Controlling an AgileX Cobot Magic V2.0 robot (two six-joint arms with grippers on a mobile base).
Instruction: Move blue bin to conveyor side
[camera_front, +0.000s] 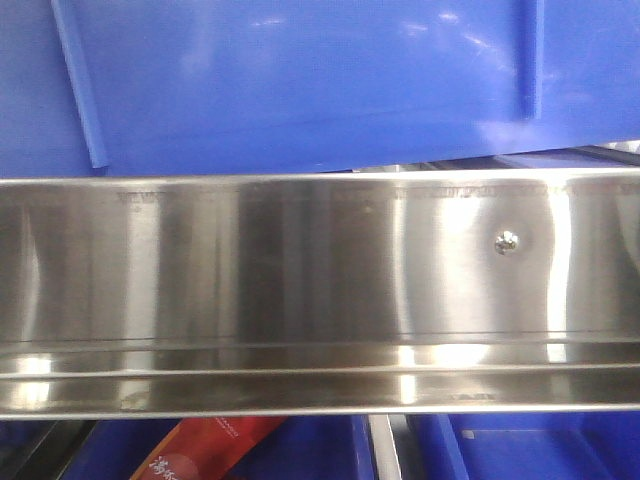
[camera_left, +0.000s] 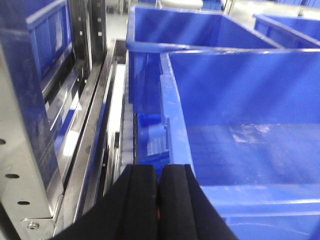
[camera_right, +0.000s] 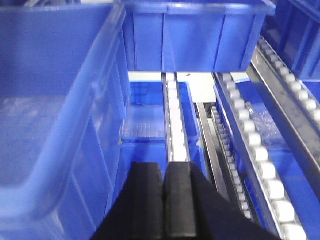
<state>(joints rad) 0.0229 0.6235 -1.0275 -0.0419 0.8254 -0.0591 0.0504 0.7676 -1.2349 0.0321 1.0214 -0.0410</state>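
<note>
Both pairs are pressed together, you see: left fingers (camera_left: 142, 200) just beside blue bin (camera_left: 240, 100) rim, right fingers (camera_right: 147, 200) beside its wall.

Left hand (camera_left: 159, 172) closed; right hand (camera_right: 164, 172) closed

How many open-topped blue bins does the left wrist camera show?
3: the blue bin beside the left end effector, a second bin behind it, a third bin at the top right edge. Blue shapes inside the steel rack on the left may be more.
</note>
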